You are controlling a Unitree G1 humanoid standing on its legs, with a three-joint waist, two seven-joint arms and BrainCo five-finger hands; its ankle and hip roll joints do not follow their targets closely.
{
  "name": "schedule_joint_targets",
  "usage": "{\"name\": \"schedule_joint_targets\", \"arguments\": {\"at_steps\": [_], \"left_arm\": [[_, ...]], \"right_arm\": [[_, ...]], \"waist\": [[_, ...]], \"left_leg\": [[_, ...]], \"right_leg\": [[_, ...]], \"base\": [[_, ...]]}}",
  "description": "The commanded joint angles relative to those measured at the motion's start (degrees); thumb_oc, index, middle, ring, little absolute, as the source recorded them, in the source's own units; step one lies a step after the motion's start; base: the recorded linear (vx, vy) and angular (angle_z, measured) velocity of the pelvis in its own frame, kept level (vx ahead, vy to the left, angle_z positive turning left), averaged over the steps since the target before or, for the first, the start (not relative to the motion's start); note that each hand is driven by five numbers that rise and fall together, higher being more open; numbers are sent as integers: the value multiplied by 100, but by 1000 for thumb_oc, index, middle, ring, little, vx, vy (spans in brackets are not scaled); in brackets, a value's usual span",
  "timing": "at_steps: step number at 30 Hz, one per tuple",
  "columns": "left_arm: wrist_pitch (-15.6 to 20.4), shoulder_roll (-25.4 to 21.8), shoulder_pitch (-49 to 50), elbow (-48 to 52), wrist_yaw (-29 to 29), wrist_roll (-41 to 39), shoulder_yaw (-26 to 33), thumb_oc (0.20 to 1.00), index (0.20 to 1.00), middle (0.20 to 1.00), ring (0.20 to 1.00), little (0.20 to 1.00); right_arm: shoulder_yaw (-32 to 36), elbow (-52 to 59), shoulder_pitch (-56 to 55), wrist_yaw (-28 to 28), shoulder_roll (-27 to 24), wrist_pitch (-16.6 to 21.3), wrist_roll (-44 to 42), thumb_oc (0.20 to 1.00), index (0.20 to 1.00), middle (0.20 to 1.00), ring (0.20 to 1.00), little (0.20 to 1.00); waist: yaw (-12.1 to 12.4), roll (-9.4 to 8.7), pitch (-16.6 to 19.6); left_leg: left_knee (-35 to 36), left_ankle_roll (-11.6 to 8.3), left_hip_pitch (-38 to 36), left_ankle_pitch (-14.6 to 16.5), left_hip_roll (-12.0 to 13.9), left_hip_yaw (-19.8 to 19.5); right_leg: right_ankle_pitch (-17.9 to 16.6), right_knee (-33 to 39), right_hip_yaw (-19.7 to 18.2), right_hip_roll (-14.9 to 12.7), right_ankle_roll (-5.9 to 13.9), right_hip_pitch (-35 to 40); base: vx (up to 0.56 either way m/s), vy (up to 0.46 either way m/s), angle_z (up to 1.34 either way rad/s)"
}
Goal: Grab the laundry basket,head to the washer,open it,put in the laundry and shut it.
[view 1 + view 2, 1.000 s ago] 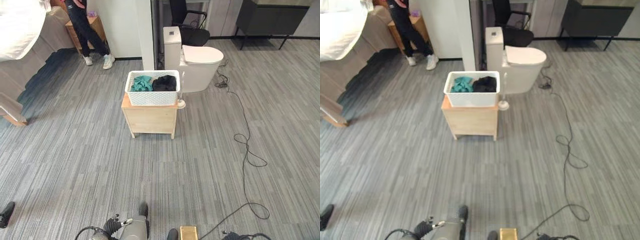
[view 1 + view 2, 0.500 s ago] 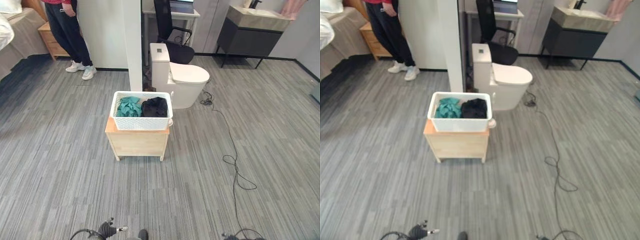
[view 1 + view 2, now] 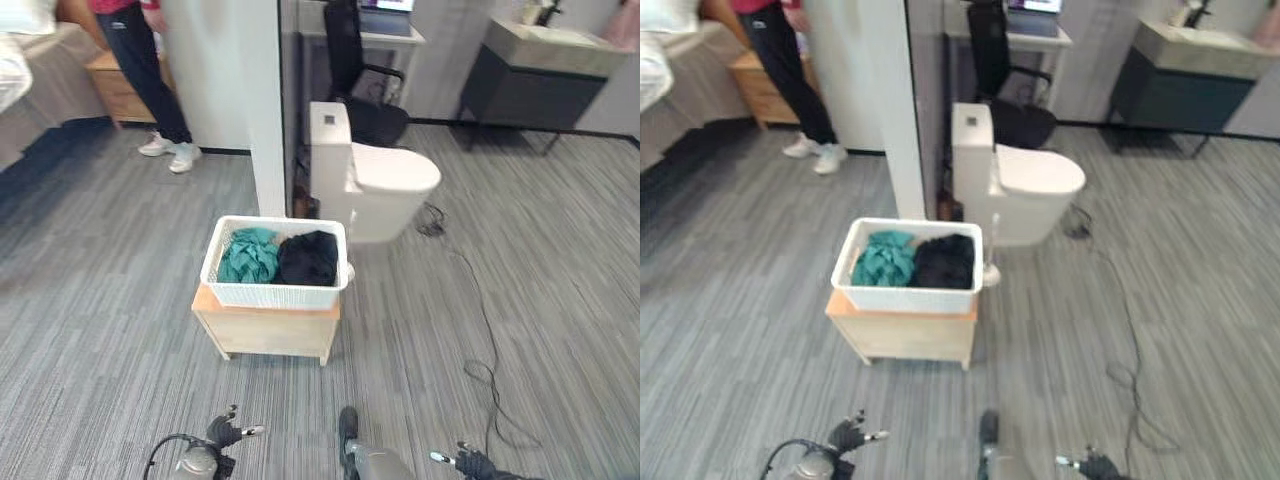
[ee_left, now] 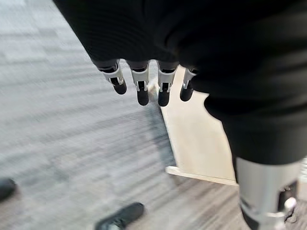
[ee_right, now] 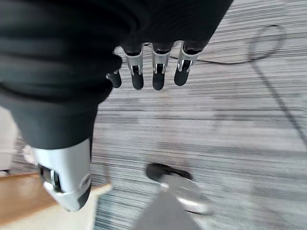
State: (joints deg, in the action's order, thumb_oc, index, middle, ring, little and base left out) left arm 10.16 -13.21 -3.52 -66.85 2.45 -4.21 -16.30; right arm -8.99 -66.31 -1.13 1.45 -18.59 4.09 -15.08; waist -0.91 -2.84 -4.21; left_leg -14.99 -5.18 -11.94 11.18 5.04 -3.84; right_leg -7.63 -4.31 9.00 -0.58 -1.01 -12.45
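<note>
Carpet (image 3: 110, 300) lies bare on the near, left and right sides of one low wooden stand (image 3: 266, 332), leaving open room all round except at the far side, where a white wall end (image 3: 262, 110) and one toilet (image 3: 375, 180) crowd close. One white laundry basket (image 3: 272, 293) sits on the stand, its near rim roughly level with the stand's near edge, and holds two bundles: a teal cloth (image 3: 248, 257) on the left and a black cloth (image 3: 309, 258) on the right. One person (image 3: 150, 70) stands far left beside a wooden cabinet (image 3: 118, 88); one dark office chair (image 3: 360, 70) is behind the toilet, one dark vanity (image 3: 545, 75) far right.

Compared with a moment ago the whole view has shifted and the stand looks nearer and larger, so the camera has moved.

Left hand (image 4: 144, 84) and right hand (image 5: 153, 72) hang low at the near edge, fingers relaxed and straight, holding nothing, well short of the basket.
</note>
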Motion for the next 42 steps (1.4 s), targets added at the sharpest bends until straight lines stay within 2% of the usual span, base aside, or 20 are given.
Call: {"name": "schedule_joint_targets", "arguments": {"at_steps": [1,2,3,6,8,10,11,15,16,19,22,25,29,31,33,34,36,38,39,42], "left_arm": [[189,-263,25,297,281,-345,68,1000,1000,1000,1000,1000],[202,-254,22,342,314,-447,82,1000,1000,1000,1000,1000],[214,-255,13,430,387,-515,115,1000,1000,1000,1000,1000],[301,-314,157,1285,575,-751,235,1000,1000,1000,1000,1000],[288,-396,487,2133,577,-860,358,1000,1000,1000,1000,1000],[302,-442,659,2663,614,-837,476,1000,1000,1000,1000,1000],[332,-450,839,2988,617,-837,643,1000,1000,1000,1000,1000],[292,-477,1331,3867,667,-784,1011,1000,1000,1000,1000,1000],[318,-669,1752,4670,695,-535,1389,1000,1000,1000,1000,1000],[284,-708,1981,5068,697,-497,1608,1000,1000,1000,1000,1000],[291,-793,2413,5953,723,-546,2106,1000,1000,1000,1000,1000],[361,-1092,2659,6842,878,-114,2717,1000,1000,1000,1000,1000],[209,-1344,2389,6736,971,337,2804,1000,1000,1000,1000,1000],[-128,-1511,1800,6399,859,315,2527,1000,1000,1000,1000,1000],[-126,-1514,1763,6375,866,317,2519,1000,1000,1000,1000,1000],[-405,-1587,1379,6096,889,560,2359,1000,1000,1000,1000,1000],[-644,-1772,774,5773,792,612,2024,1000,1000,1000,1000,1000],[-698,-1801,588,5664,728,567,1878,1000,1000,1000,1000,1000],[-864,-1962,62,5416,628,451,1561,1000,1000,1000,1000,1000],[-1026,-2126,-522,5158,501,245,1244,1000,1000,1000,1000,1000]], "right_arm": [[101,-70,70,-246,-262,267,-504,1000,1000,1000,1000,1000],[160,-99,108,-292,-266,259,-629,1000,1000,1000,1000,1000],[268,-144,165,-364,-295,280,-824,1000,1000,1000,1000,1000],[558,176,207,-499,-408,421,-1223,1000,1000,1000,1000,1000],[662,766,146,-623,-574,454,-1118,1000,1000,1000,1000,1000],[755,1261,114,-745,-677,498,-995,1000,1000,1000,1000,1000],[791,1644,62,-729,-712,493,-874,1000,1000,1000,1000,1000],[920,2432,-134,-755,-811,455,-567,1000,1000,1000,1000,1000],[876,2713,-40,-678,-817,433,-461,1000,1000,1000,1000,1000],[822,2821,17,-628,-812,389,-405,1000,1000,1000,1000,1000],[724,3076,153,-581,-779,308,-281,1000,1000,1000,1000,1000],[514,3214,447,-567,-759,207,-59,1000,1000,1000,1000,1000],[355,3119,661,-552,-761,123,79,1000,1000,1000,1000,1000],[151,2975,1063,-531,-784,-45,108,1000,1000,1000,1000,1000],[156,2962,1089,-531,-785,-45,106,1000,1000,1000,1000,1000],[13,2923,1329,-515,-736,-166,107,1000,1000,1000,1000,1000],[-155,2950,1732,-602,-669,-280,125,1000,1000,1000,1000,1000],[-216,2893,1902,-636,-639,-305,112,1000,1000,1000,1000,1000],[-385,2669,2269,-692,-573,-400,51,1000,1000,1000,1000,1000],[-540,2350,2706,-724,-490,-506,-76,1000,1000,1000,1000,1000]], "waist": [[76,-323,-91],[116,-336,-127],[170,-387,-154],[339,-409,-202],[520,-278,-219],[586,-185,-199],[592,-127,-142],[634,-53,-33],[799,-43,25],[862,-50,34],[1016,-49,43],[1175,-50,55],[1193,-51,34],[1178,-41,-22],[1172,-42,-31],[1151,-51,-61],[1136,-63,-219],[1134,-71,-264],[1131,-91,-412],[1134,-121,-547]], "left_leg": [[-1697,274,1553,-1098,-204,44],[-2051,340,1870,-1114,-206,12],[-1982,408,2111,-1101,-189,76],[-911,436,2280,-925,-75,202],[506,294,2253,-1307,-50,-31],[1163,190,2304,-1673,19,-128],[1541,154,2124,-1689,97,-38],[1600,154,1846,-1643,67,-14],[1597,211,1653,-1505,-4,48],[1612,233,1585,-1457,-33,96],[1618,300,1480,-1353,-95,149],[1702,358,1374,-1258,-200,157],[1749,368,1357,-1253,-230,118],[1860,365,1423,-1329,-243,67],[1867,365,1433,-1338,-244,57],[1934,370,1514,-1387,-243,14],[1976,363,1756,-1458,-247,-67],[1981,360,1852,-1480,-246,-95],[1982,354,2086,-1535,-253,-161],[1968,340,2308,-1604,-258,-221]], "right_leg": [[189,450,-272,-162,432,629],[256,517,-281,-125,363,740],[328,564,-292,-142,327,844],[447,650,-330,-188,380,1069],[581,698,-395,-96,405,1274],[689,715,-351,-65,405,1390],[737,730,-323,-51,428,1453],[769,748,-313,-156,474,1530],[737,820,-342,-299,548,1621],[735,842,-370,-342,570,1656],[719,844,-394,-443,609,1674],[746,906,-312,-545,666,1752],[771,909,-269,-555,680,1760],[769,896,-198,-546,685,1682],[770,894,-187,-546,684,1673],[762,896,-144,-526,680,1583],[726,893,-81,-491,675,1357],[709,896,-61,-482,673,1270],[651,896,-31,-450,669,1058],[608,875,12,-418,657,859]], "base": [[62,-231,32],[100,-189,-11],[122,-103,-36],[166,4,-6],[202,108,-18],[196,105,-27],[216,105,-40],[176,112,-31],[148,111,-27],[106,81,-32],[86,74,-12],[106,67,-3],[48,34,9],[6,51,14],[-8,24,21],[-42,22,18],[-132,16,14],[-157,3,23],[-172,-2,25],[-144,-12,25]]}}
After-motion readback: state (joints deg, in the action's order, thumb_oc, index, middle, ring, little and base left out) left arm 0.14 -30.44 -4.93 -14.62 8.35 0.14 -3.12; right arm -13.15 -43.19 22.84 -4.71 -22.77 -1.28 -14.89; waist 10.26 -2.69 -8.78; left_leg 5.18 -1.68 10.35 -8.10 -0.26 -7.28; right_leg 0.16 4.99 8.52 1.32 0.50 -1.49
